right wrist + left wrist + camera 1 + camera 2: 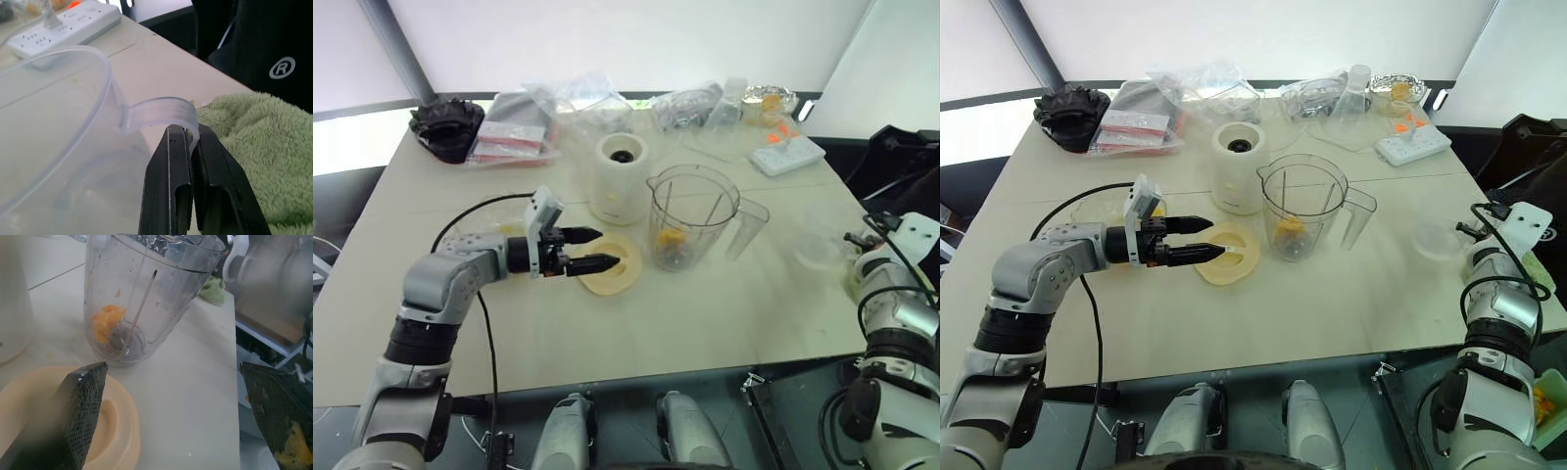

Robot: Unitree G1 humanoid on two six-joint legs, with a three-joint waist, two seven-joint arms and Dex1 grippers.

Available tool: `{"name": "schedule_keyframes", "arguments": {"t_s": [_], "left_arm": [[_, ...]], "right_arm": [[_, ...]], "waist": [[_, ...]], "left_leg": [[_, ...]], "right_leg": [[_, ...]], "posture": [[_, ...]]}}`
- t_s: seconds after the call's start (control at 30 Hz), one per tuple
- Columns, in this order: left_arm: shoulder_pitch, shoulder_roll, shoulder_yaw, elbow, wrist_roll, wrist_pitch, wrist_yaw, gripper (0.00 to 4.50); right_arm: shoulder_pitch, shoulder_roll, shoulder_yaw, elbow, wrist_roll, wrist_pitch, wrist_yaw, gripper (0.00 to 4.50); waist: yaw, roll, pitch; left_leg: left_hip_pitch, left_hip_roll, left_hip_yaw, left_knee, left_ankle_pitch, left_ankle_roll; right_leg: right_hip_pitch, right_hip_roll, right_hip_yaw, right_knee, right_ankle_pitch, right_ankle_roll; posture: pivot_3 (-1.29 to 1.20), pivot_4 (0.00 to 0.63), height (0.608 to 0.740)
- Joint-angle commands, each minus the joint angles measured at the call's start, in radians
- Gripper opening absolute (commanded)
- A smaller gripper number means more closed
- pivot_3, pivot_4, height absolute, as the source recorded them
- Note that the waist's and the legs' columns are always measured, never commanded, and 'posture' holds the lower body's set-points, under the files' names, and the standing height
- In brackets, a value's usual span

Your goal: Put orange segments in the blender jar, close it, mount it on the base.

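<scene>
Left gripper (597,249) reaches in level over the table (724,313), its two black fingers spread wide apart with nothing between them; their tips hover over the flat cream lid (612,266), which lies on the table just in front of the base. In the left wrist view one finger pad (83,416) hangs above that lid and the other carries a smear of orange pulp.

Behind the lid stands the base (621,178), a squat cream cylinder with a dark socket on top, upright and bare. Just to its right is the blender jar (690,217), upright on the table, uncovered, its handle turned to the right. The orange segments (670,238) sit at the bottom of the jar, beside the dark blade.

Further right, near the table's edge, is a deep clear cup (1438,240). At that edge the right gripper (191,147) has its fingers pressed together on the cup's clear curved handle, with a green towel (254,142) just beside it. A white power strip (787,154) lies at the far right of the table.
</scene>
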Motion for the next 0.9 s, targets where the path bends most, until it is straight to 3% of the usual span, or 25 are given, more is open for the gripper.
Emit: {"name": "schedule_keyframes", "arguments": {"t_s": [0.03,0.57,0.9], "left_arm": [[-0.010,0.013,-0.008,-0.037,-0.023,-0.001,-0.035,4.50],[-0.020,0.031,-0.046,-0.029,0.001,-0.046,-0.095,4.50],[-0.018,-0.002,-0.031,-0.011,0.010,-0.122,-0.091,4.50]], "right_arm": [[0.014,0.028,-0.059,-0.106,0.083,0.006,0.008,0.01],[0.114,0.082,-0.091,-0.446,0.234,0.105,0.007,0.01],[0.174,-0.042,-0.033,-0.744,0.246,0.254,0.074,0.01]], "waist": [[0.000,0.000,0.000],[0.001,0.001,0.001],[0.001,0.002,0.001]], "left_leg": [[0.000,0.000,0.000,0.000,0.000,0.000],[0.000,0.001,0.000,-0.002,0.000,0.000],[0.000,0.001,0.000,-0.002,0.000,0.000]], "right_leg": [[0.000,0.000,0.000,0.000,0.000,0.000],[-0.002,0.000,0.000,0.002,0.000,0.000],[-0.003,0.000,0.000,0.002,0.000,0.000]], "posture": [[0.00,0.150,0.740],[0.00,0.150,0.740],[0.00,0.150,0.740]]}}
